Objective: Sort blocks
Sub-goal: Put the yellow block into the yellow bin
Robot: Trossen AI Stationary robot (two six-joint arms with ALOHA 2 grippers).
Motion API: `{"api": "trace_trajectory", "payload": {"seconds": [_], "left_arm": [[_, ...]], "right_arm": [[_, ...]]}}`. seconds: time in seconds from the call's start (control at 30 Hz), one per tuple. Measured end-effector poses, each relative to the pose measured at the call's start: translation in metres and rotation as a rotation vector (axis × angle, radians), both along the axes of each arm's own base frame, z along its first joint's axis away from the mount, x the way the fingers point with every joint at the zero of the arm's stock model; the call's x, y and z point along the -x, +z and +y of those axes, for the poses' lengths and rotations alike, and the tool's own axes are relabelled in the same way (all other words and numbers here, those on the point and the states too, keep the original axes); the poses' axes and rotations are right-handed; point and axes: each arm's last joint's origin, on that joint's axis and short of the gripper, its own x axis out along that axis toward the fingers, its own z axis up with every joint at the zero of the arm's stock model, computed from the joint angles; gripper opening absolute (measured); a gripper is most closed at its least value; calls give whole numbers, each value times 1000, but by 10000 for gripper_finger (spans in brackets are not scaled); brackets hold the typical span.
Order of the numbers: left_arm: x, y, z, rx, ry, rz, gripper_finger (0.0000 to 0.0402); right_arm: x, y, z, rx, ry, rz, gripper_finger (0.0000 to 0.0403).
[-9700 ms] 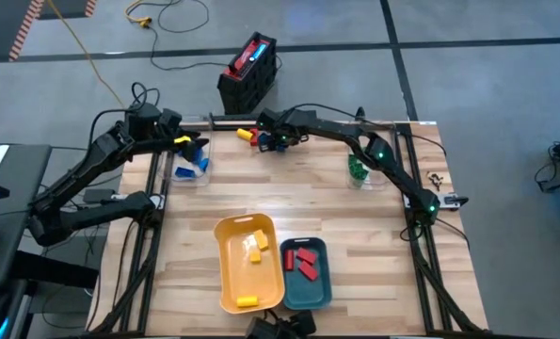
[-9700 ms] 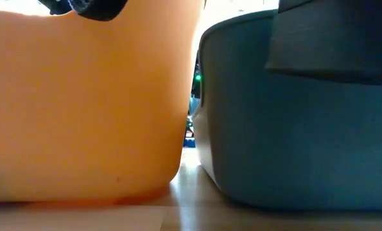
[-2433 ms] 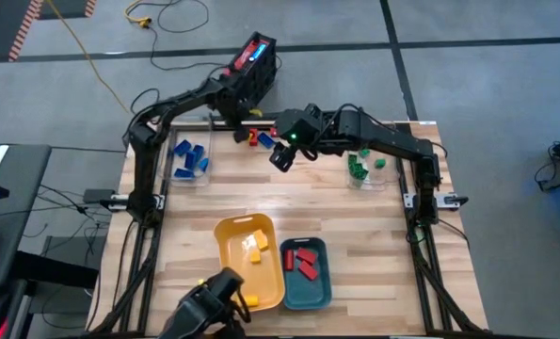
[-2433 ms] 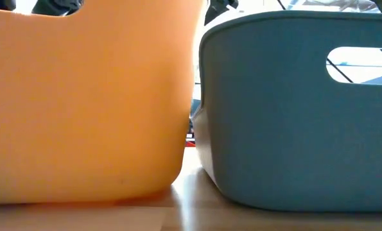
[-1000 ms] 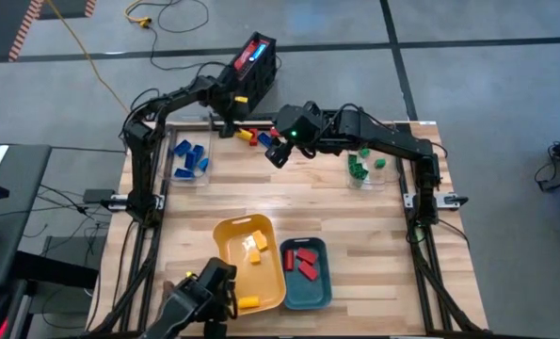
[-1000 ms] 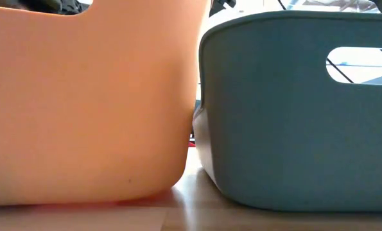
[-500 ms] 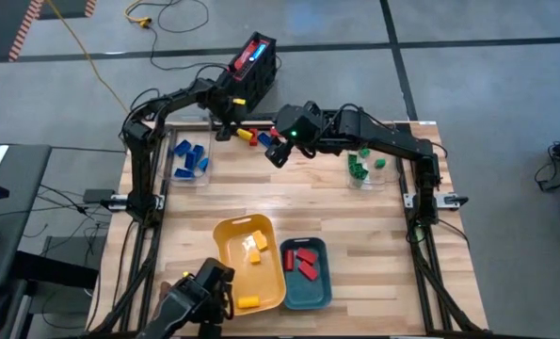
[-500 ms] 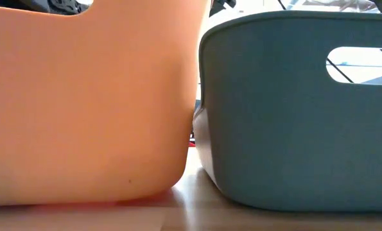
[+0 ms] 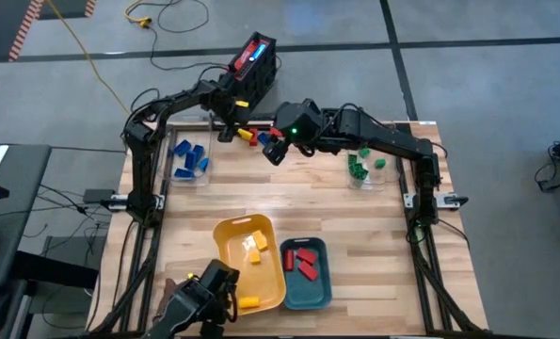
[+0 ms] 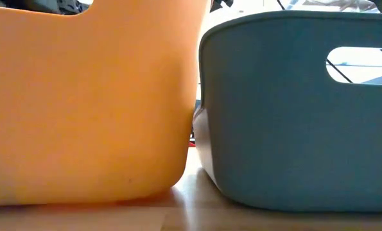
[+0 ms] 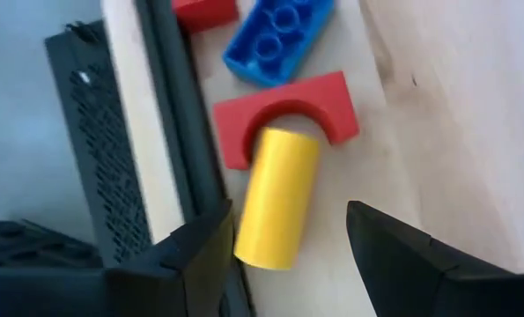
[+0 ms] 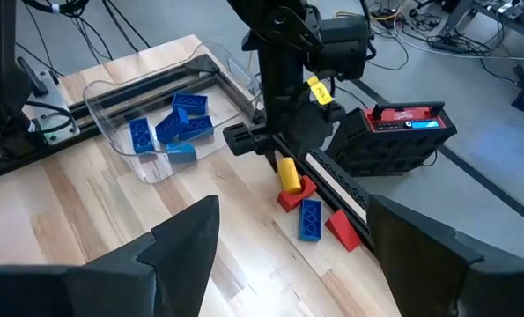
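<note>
4 loose blocks at table (image 9: 355,226) far edge: yellow cylinder (image 11: 276,196), red arch (image 11: 284,113), blue brick (image 11: 277,35), red wedge (image 12: 342,228). Left gripper (image 11: 288,242) open, straddling cylinder, likely for pick. Right gripper (image 12: 292,231) open, hovering nearby.

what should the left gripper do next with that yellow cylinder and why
Probably ease down and close. The left gripper is open, its fingers either side of the yellow cylinder, which lies against the red arch block near the table edge.
</note>
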Motion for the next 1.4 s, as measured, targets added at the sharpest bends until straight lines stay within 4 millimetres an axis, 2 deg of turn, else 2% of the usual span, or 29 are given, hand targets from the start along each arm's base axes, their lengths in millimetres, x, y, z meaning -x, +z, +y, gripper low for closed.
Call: {"api": "trace_trajectory", "payload": {"seconds": [0.17, 0.4, 0.7, 0.9, 1.03, 1.13, 1.4], "left_arm": [[3, -13, -1, 34, -37, 62, 225], [2, -13, 0, 16, -76, 43, 225], [-4, -13, -6, 61, -21, 48, 225], [1, -12, -14, 143, -86, 57, 186], [-1, 5, -18, 84, -147, 8, 143], [-1, 8, -18, 75, -131, 0, 121], [-3, 6, -7, -59, -18, 82, 114]], "right_arm": [[0, 0, 1, 1, 4, 2, 303], [0, 0, 1, 1, 5, 2, 303], [0, 0, -3, 0, -3, 1, 303], [0, 0, -3, -1, -4, 1, 303], [1, 0, -3, -1, -4, 5, 303], [1, 0, -3, -1, -4, 5, 303], [1, 0, -3, -1, -4, 4, 303]]}}
